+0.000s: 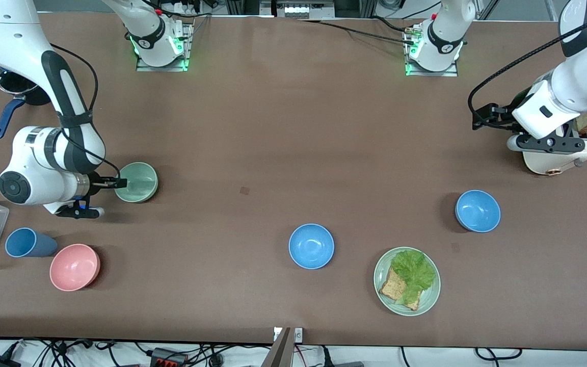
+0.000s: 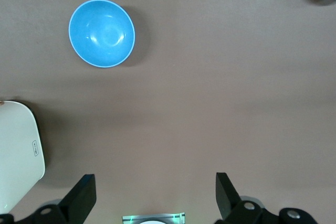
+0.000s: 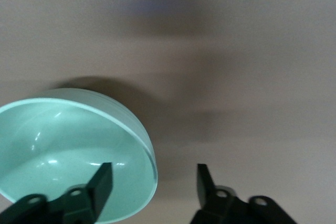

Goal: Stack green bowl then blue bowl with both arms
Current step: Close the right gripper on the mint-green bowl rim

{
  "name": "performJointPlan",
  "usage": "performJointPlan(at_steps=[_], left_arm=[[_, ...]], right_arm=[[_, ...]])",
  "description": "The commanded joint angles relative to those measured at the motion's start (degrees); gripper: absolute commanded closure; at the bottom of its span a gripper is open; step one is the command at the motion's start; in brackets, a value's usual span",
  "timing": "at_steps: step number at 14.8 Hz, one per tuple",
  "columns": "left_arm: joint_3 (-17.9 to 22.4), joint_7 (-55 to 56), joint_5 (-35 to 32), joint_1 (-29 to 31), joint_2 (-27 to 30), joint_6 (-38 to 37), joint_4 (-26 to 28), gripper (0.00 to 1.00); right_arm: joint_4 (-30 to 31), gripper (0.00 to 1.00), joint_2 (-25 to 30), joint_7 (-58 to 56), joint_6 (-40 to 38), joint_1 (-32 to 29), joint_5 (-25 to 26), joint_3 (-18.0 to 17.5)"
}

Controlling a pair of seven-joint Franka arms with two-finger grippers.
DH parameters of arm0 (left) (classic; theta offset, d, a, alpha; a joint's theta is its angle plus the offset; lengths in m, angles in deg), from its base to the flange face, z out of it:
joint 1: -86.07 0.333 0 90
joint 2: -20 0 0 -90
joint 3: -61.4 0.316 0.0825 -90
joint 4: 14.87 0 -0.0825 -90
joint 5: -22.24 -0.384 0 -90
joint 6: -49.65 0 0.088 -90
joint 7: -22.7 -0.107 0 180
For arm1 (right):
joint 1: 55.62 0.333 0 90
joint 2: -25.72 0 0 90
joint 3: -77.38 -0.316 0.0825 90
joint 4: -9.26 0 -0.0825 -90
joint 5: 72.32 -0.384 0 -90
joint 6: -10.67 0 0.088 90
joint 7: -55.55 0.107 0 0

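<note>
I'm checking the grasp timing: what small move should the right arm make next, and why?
Probably close the right gripper: its open fingers straddle the green bowl rim, one inside, one outside, nothing pinched yet. The left gripper waits open above the table beside the toaster.

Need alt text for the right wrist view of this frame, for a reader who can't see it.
The right gripper straddles the rim of the green bowl, one finger inside it and one outside, jaws not closed on it. The bowl sits on the brown table.
</note>
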Motion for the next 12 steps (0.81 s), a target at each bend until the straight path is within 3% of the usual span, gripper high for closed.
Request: performJointPlan(at_steps=[1, 4, 7, 10, 12], left_arm=[[-0.1, -0.2, -0.8, 0.3, -0.8, -1.3, -1.6, 0.00], [0.0, -0.2, -0.7, 0.3, -0.8, -1.3, -1.6, 0.00], [0.1, 0.1, -0.7, 0.3, -0.9, -1.3, -1.6, 0.00], [0.1, 4.7, -0.5, 0.7, -1.0, -1.4, -1.7, 0.00], [0.1, 5.1, -0.6, 1.3, -1.0, -1.4, -1.7, 0.00]], right_arm=[[1.1, 0.50, 0.0, -0.8, 0.2, -0.7, -0.1, -0.5], [1.1, 0.71, -0.1, -0.8, -0.4, -0.6, -0.1, -0.5], [1.0, 1.00, 0.0, -3.3, -1.2, -0.5, -0.1, -0.6], [0.1, 1.00, 0.9, -3.9, -4.0, 0.0, -0.3, -1.3], [-1.5, 1.00, 2.8, -3.4, -6.8, 0.1, -0.3, -4.5]])
